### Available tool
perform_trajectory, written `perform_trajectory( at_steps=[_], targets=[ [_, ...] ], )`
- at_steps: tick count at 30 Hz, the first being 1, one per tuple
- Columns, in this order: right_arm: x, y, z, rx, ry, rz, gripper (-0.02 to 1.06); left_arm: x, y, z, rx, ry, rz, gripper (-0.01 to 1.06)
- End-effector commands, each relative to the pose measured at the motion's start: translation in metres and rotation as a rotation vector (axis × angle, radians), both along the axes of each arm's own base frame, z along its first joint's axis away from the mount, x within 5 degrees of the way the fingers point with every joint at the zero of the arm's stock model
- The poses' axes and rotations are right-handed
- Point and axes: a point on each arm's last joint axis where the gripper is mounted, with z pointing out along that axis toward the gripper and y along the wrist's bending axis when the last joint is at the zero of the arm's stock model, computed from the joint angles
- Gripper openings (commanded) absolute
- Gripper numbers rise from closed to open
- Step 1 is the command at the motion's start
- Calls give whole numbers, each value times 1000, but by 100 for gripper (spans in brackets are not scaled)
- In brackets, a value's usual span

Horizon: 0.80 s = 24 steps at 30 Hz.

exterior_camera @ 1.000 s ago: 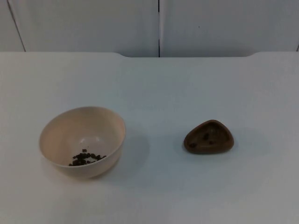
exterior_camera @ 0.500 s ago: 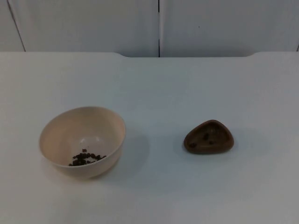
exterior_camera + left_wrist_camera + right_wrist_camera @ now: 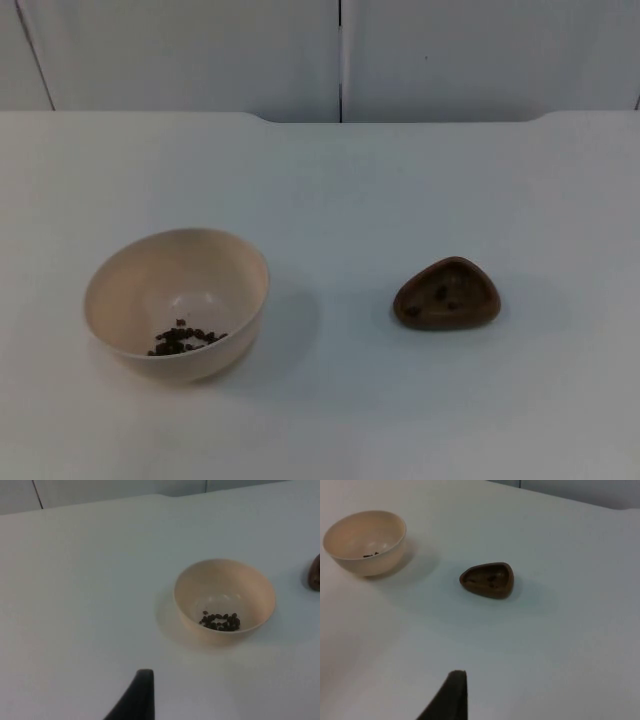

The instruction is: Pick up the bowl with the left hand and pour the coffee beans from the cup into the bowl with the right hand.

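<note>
The bowl (image 3: 177, 303) stood on the table (image 3: 340, 180) toward its left edge and about midway between front and back, with coffee beans (image 3: 186, 339) lying inside it. The cup (image 3: 447, 294) stood well apart, toward the right edge.

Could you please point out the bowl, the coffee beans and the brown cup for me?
bowl (image 3: 130, 285): top view, on its bare inner wall.
coffee beans (image 3: 220, 621): left wrist view, middle of the pile inside the bowl.
brown cup (image 3: 487, 580): right wrist view, its hollow.
</note>
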Motion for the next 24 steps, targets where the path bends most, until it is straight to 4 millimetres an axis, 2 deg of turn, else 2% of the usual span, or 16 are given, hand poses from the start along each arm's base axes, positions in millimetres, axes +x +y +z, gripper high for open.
perform_trajectory(
  at_steps=[1, 24],
  targets=[
    [0, 0, 0, 1, -3, -5, 105, 0, 0, -2, 1, 3, -2, 105],
    [0, 0, 0, 3, -7, -12, 105, 0, 0, -2, 1, 3, -2, 105]
  ],
)
